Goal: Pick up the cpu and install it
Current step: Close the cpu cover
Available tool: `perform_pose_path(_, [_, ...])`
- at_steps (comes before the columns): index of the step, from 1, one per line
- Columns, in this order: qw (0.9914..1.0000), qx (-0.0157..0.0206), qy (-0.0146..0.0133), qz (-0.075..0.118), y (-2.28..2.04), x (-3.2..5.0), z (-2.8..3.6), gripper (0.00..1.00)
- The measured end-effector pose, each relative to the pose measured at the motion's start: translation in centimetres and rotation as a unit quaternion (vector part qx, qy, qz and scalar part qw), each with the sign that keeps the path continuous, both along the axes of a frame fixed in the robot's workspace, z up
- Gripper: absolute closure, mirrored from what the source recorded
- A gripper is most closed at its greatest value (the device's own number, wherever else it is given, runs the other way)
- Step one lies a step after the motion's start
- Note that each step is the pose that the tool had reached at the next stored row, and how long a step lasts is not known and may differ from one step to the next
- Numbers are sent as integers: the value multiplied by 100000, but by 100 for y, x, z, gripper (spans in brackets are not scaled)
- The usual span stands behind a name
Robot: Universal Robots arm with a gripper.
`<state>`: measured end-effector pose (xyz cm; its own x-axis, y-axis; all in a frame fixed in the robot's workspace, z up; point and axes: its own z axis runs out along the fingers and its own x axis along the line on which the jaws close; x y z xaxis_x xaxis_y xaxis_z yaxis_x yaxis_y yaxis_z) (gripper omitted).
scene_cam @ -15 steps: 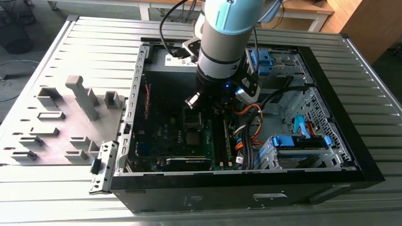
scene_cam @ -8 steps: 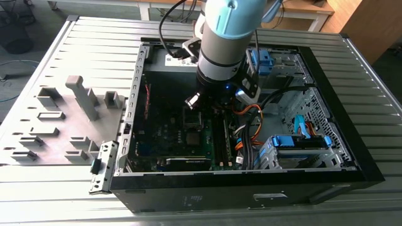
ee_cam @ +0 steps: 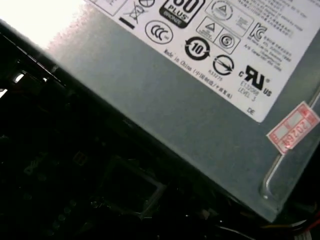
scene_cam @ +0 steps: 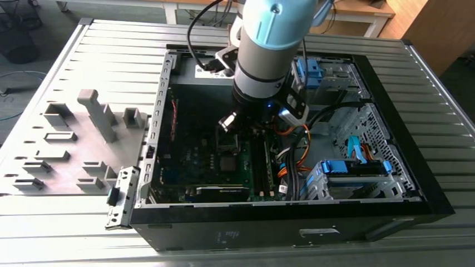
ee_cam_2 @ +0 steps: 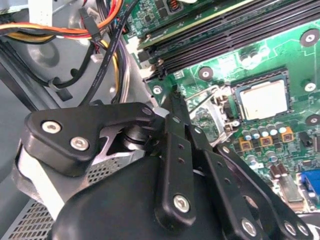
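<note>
The cpu [ee_cam_2: 263,100], a small square chip with a silver-grey top, lies flat in its socket on the green motherboard [ee_cam_2: 280,55] in the second wrist view. A silver metal plate and wire lever [ee_cam_2: 216,107] stand raised beside the socket. My gripper [ee_cam_2: 173,92] reaches down into the open computer case [scene_cam: 415,183], its black linkage ending a short way from the socket, beside the lever and apart from the cpu. In the exterior view the gripper [scene_cam: 248,125] hangs over the middle of the motherboard [scene_cam: 200,161].
Black memory slots [ee_cam_2: 240,35] run next to the socket. Orange and black cables [ee_cam_2: 95,30] crowd the case. A grey power supply with a white label [ee_cam: 175,100] is close to the wrist. Blue drive bays [scene_cam: 349,167] sit at the exterior view's right, a grey fixture plate [scene_cam: 74,139] at its left.
</note>
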<state>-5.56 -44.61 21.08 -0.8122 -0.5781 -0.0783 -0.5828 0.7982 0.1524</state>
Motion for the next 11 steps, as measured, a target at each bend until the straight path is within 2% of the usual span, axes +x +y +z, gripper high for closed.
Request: perform_pose_path(11, [99996, 915, 1, 1, -135, 0, 62, 89])
